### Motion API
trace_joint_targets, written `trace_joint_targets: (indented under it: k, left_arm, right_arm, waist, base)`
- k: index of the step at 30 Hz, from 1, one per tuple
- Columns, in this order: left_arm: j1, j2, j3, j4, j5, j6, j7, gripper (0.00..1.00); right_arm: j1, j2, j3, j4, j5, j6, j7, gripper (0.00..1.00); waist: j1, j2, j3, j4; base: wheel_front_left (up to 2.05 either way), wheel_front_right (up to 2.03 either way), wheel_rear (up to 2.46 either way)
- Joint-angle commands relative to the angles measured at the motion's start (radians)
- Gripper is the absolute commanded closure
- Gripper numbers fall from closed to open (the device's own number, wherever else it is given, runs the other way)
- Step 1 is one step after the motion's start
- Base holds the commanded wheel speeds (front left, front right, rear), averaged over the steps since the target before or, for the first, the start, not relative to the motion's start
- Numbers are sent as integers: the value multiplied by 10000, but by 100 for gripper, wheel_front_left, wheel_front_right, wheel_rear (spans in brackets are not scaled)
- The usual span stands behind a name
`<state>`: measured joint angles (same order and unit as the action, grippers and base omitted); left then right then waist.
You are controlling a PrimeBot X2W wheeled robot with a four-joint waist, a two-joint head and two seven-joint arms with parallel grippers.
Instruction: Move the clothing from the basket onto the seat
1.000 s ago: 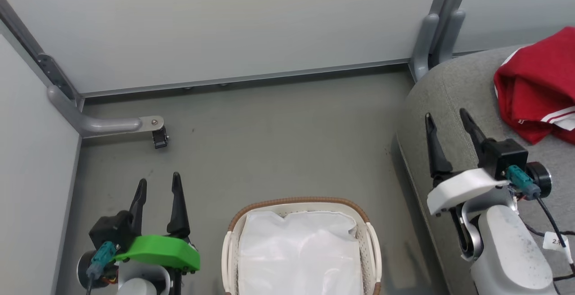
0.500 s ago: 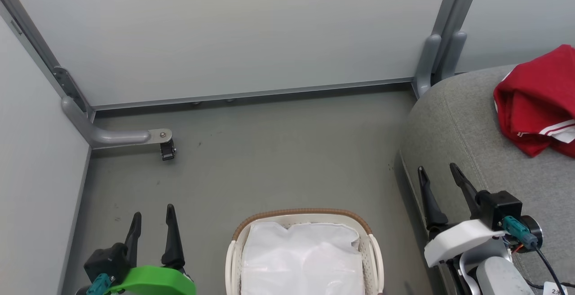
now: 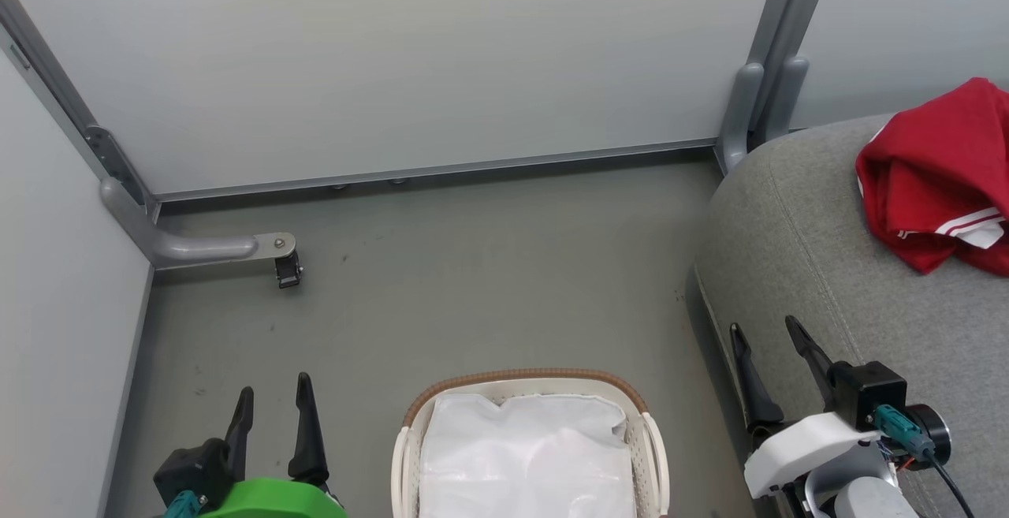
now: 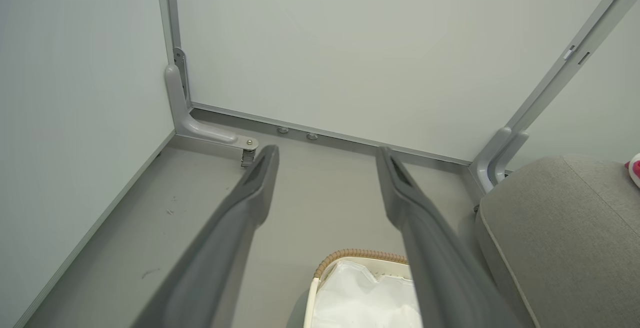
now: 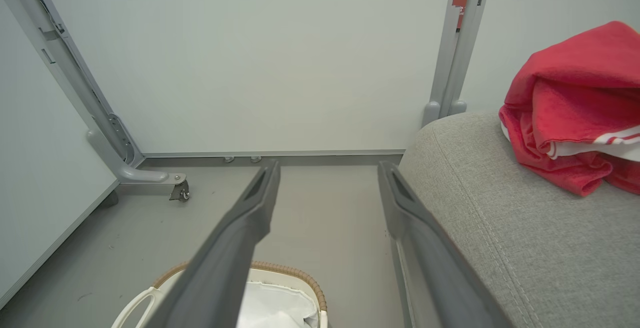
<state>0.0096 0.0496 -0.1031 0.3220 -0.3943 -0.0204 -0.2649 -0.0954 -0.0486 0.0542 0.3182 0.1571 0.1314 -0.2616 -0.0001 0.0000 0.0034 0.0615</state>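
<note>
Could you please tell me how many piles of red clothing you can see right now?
1: a crumpled red pile on the grey seat. The basket shows a white sheet, which may hide more.

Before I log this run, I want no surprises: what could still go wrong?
The white sheet covers the laundry basket, so anything left beneath is hidden, and the sheet could get grabbed by mistake. The open right gripper hangs close to the edge of the grey sofa and might snag it when swinging.
</note>
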Motion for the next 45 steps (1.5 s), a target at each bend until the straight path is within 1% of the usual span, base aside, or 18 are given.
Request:
trace_joint_targets:
  k: [1,11,12,17,30,45]
  left_arm:
    - [66,17,-15,14,-20,14,11,0]
    - [-29,17,-74,171,125,22,11,0]
    - [-3,0,-68,156,62,-1,1,100]
    - [13,-11,-52,496,-24,-13,43,100]
    - [-215,-7,339,273,-2134,-205,694,100]
    - [-441,-2,715,42,-4196,-395,1328,100]
  right_arm:
    - [-10,-37,-15,-7,-22,-13,-50,0]
    - [-46,-36,-64,-20,58,-13,-50,0]
    - [-12,0,-51,-14,17,-2,0,100]
    - [142,61,-70,322,147,0,80,100]
    - [84,44,-354,123,2650,-1,720,100]
    - [28,26,-623,-78,5095,-3,1336,100]
  waist:
    - [1,0,-1,-3]
    - [1,0,0,29]
    - [1,0,0,28]
    - [1,0,0,24]
    - [1,0,0,-42]
    - [1,0,0,-119]
  base:
    - [0,0,0]
    - [0,0,0]
    - [0,0,0]
    - [0,0,0]
    - [0,0,0]
    - [0,0,0]
